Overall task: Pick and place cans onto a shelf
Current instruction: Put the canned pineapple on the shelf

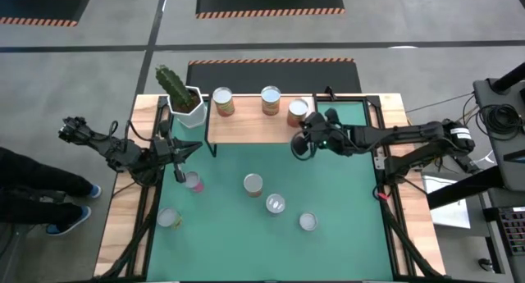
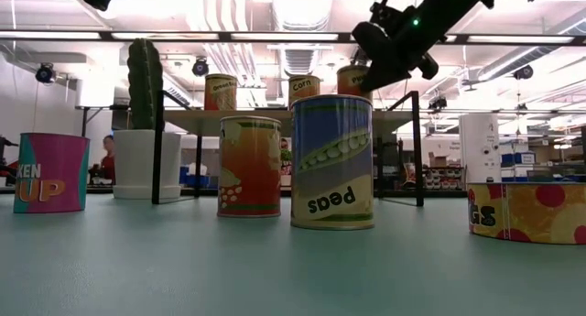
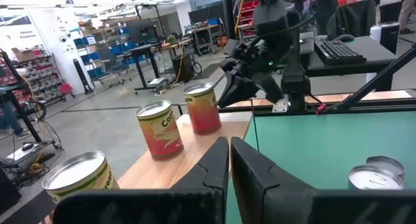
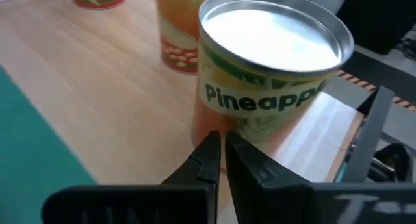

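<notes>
High view: right gripper [image 1: 300, 143] reached in from frame right, jaws closed and empty, just beside the pineapple can [image 1: 298, 111] on the shelf [image 1: 246, 127] at upper center. Left gripper [image 1: 182, 156] hung at left, jaws closed, empty. Three cans stood on the shelf, five on the green tabletop [image 1: 344, 201]. Cactus pot [image 1: 187, 107] sat upper left. Room floor was grey.

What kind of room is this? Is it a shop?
Probably not a shop; it looks like a robot lab or workshop. Pipes run along the bare ceiling, storage racks stand in the background, and a desk holds a keyboard.
</notes>
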You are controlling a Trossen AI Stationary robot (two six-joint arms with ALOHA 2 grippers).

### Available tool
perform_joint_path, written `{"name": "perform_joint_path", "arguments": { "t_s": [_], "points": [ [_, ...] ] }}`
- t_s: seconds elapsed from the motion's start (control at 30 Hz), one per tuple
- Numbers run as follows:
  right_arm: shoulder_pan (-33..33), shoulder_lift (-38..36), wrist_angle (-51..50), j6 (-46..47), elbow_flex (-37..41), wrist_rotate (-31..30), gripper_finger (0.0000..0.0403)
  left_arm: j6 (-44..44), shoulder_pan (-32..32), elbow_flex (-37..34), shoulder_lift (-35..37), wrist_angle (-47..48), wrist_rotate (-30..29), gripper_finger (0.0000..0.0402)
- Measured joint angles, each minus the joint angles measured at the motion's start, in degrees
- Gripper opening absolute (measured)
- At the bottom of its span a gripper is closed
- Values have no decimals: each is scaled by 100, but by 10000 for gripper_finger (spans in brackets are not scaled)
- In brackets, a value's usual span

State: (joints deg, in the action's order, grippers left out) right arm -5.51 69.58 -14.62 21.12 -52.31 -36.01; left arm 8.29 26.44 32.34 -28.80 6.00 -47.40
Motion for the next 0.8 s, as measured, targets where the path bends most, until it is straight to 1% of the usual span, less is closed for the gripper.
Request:
{"name": "perform_joint_path", "arguments": {
  "t_s": [0.13, 0.43, 0.63, 0.8],
  "points": [
    [-113, 18, 4, -14, 0, 7, 12, 0, 0, 0, 0, 1, -1, 0],
    [-119, 23, 95, -15, 0, 47, 12, 0, 0, 0, 0, 0, 0, 0],
    [-127, 257, 537, -160, 2, 188, 12, 0, -2, 0, 0, 2, 0, 0],
    [-252, 516, 845, -181, 9, 155, 12, 0, 0, 0, 0, 0, 0, 0]
  ]
}}
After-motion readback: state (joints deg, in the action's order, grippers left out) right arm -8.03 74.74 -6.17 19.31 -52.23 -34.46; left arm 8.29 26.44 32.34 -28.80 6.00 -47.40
